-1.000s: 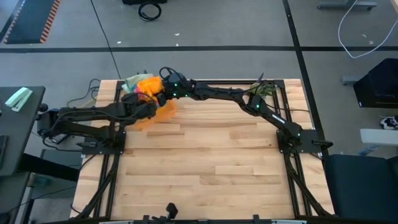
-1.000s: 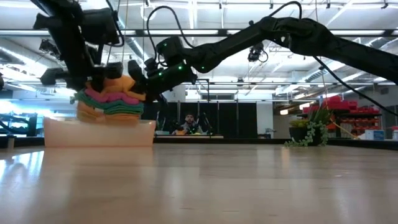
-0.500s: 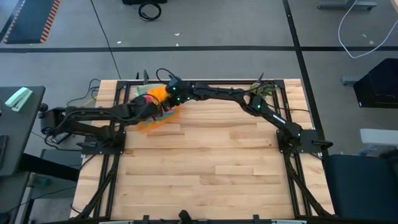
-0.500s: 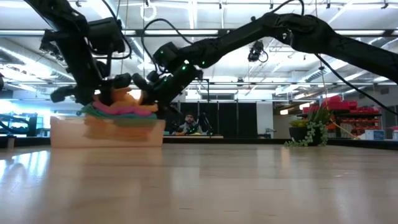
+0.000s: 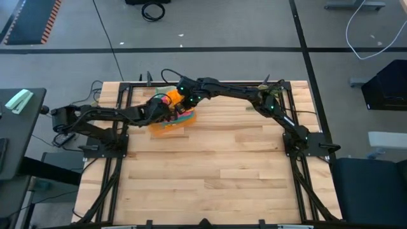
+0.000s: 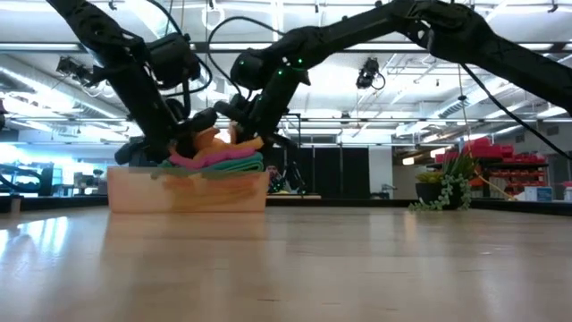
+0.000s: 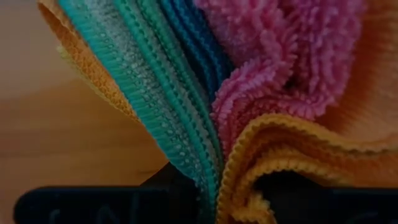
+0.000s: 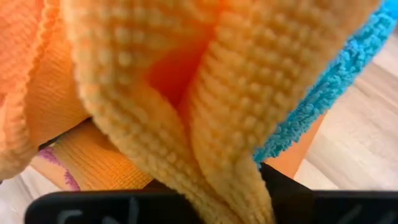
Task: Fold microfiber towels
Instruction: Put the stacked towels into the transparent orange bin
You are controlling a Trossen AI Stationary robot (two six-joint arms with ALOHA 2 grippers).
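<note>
1. A rigid, translucent orange tray (image 6: 188, 190) with straight walls sits on the wooden counter (image 5: 216, 165) near its far left part. It holds a heap of microfiber towels (image 6: 214, 159) piled above its rim.
2. From the low view the pile shows a green layer, a pink layer over it and a yellow-orange cloth bunched on top. The high view also shows a teal-blue edge on the side toward the right arm.
3. The left wrist view shows folded edges close up: ribbed teal and blue bands (image 7: 155, 93), shaggy pink loops (image 7: 280, 56) and a yellow-orange waffle-like weave (image 7: 298, 155).
4. The left end effector (image 5: 166, 108) is down at the pile from the left. It is clenched on the towels, with the teal and yellow-orange edges running down between its dark fingers.
5. The right end effector (image 5: 182, 104) meets the pile from the far right and is clenched on a fold of the yellow-orange cloth (image 8: 205, 93). That cloth is knobbly and thick, with fuzzy turquoise pile (image 8: 323, 93) beside it.
</note>
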